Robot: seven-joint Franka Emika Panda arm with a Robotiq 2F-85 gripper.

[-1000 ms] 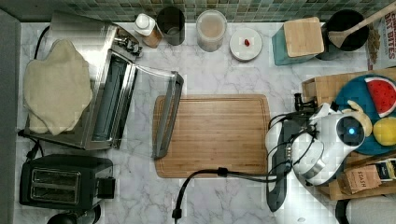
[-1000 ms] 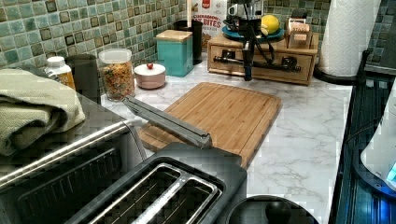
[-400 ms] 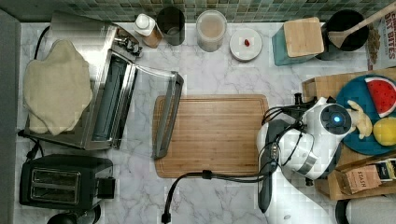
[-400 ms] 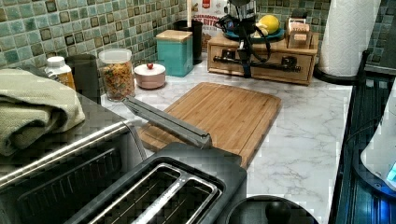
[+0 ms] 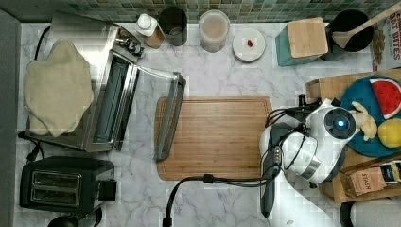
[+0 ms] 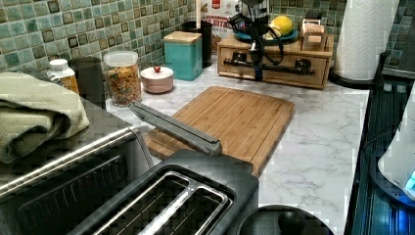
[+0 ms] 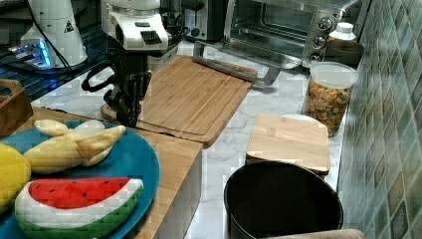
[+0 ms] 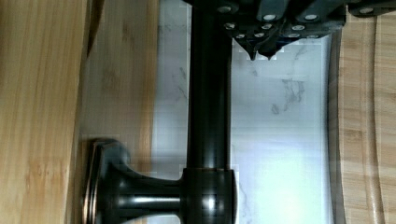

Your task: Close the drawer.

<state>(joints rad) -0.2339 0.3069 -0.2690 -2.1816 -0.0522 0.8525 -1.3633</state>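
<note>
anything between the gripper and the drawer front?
Nothing visible apart from the drawer's own handle. The gripper sits just outside that bar, facing the drawer. The cutting board lies behind it, not between.

A rectangular grooved bamboo cutting board (image 5: 215,136) lies flat on the white marble countertop (image 5: 222,75), beside a stainless toaster oven (image 5: 101,87) with its glass door (image 5: 165,116) open, a black two-slot toaster (image 5: 64,183) and a teal wood-lidded canister (image 5: 302,41).
</note>
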